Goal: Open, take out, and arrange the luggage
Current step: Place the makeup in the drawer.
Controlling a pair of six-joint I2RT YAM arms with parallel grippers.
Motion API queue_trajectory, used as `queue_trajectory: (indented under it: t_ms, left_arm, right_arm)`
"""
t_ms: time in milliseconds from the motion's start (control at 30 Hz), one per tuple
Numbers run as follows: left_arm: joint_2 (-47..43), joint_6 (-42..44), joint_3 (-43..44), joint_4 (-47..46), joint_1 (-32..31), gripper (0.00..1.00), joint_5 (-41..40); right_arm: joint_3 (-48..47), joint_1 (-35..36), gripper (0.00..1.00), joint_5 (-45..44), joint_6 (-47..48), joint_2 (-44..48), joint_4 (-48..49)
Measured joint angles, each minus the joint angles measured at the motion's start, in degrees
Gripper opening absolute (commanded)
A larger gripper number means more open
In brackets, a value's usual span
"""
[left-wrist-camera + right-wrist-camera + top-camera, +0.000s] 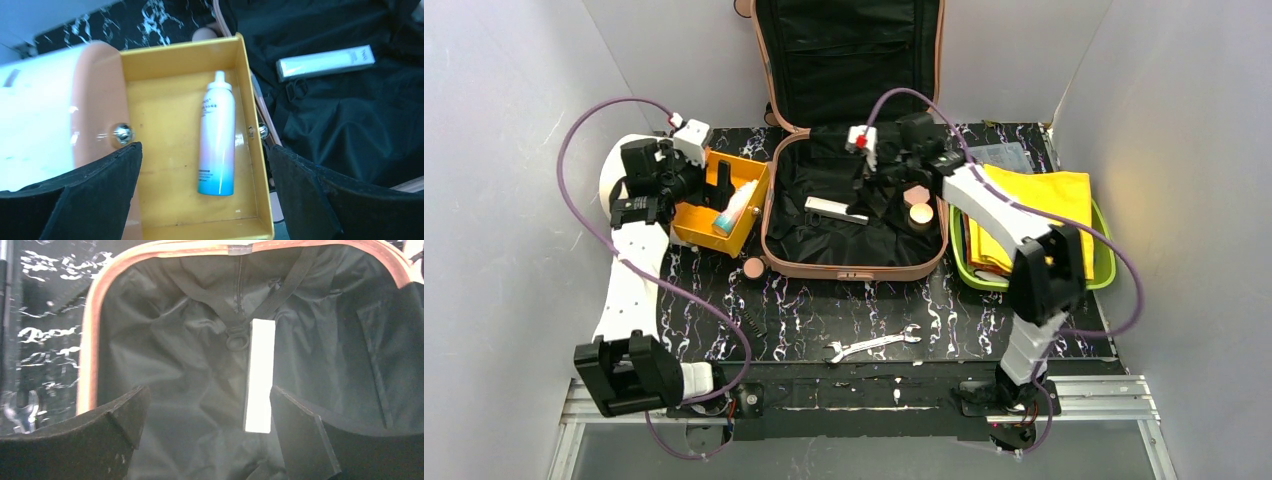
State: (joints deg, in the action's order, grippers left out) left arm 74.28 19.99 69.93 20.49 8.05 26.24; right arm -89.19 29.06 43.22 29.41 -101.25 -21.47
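Observation:
The salmon-pink luggage (774, 215) lies open mid-table, its black-lined lid (849, 60) leaning against the back wall. In its base lie a long white box (836, 210), a small round jar and a small pink hexagonal box. My right gripper (866, 192) hovers open over the base. In the right wrist view the white box (261, 375) lies just inside the right finger, with the gripper (210, 395) empty. My left gripper (716, 185) hangs open over a yellow bin (686, 222). A white-to-blue spray bottle (217, 140) lies flat on the bin's floor below the open gripper (204, 155).
A lime-green tray (1105, 266) holding a yellow cloth (1034, 210) stands right of the luggage. A wrench (872, 345) lies near the front edge. A round cream-and-orange box (45, 115) sits against the bin's left side. Grey walls close in both sides.

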Motion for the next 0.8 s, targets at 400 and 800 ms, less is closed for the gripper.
queue_trajectory:
  t_ms: [400, 800]
  left_arm:
    - [-14.67, -2.93, 0.70, 6.16, 0.37, 0.98, -0.28]
    - [-19.02, -3.58, -4.57, 8.63, 1.22, 0.98, -0.31]
  right_arm:
    - [-14.40, 8.79, 0.98, -13.42, 7.61, -26.40, -8.09]
    - [-18.82, 9.90, 0.98, -21.94, 6.29, -30.49, -7.69]
